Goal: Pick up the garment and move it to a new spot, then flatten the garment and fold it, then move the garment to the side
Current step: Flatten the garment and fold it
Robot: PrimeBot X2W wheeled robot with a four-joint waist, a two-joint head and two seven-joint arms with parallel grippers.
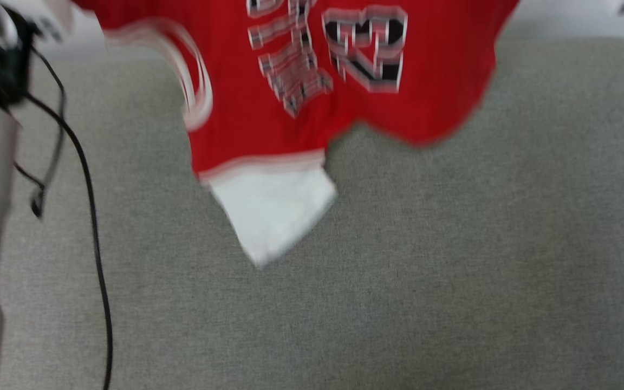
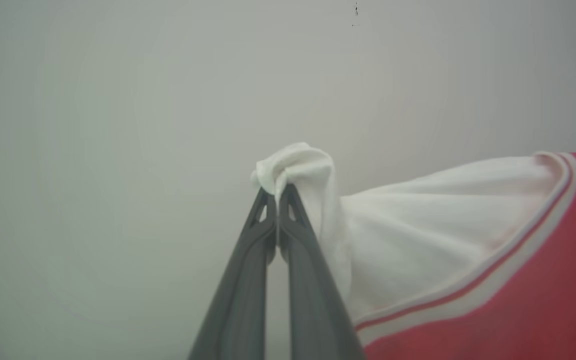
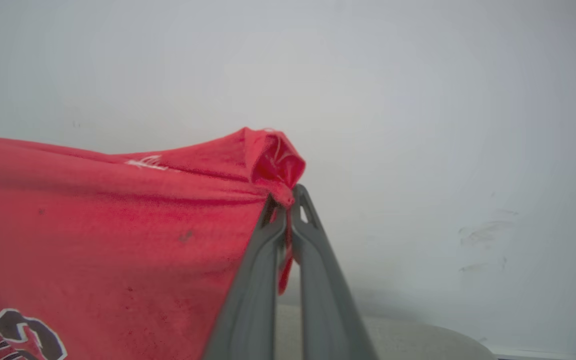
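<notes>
Grey woven cloth [image 1: 453, 271] is being shown across the head view. Above it, toward twelve o'clock, the red jersey T-shirt [image 1: 268, 124] is being held aloft and stretched wide, likely for carrying to a new spot. Its top is being cut off and its print blurred. A white sleeve end [image 2: 298, 165] is being pinched by the left gripper [image 2: 278, 190]. A bunched red edge [image 3: 273, 165] is being pinched by the right gripper [image 3: 288, 197]; which edge cannot be told. A black cable [image 1: 92, 216] is being left dangling at nine o'clock.

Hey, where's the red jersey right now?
The garment hangs at the top centre of the head view over the grey surface, pinched by the left gripper and right gripper.
</notes>
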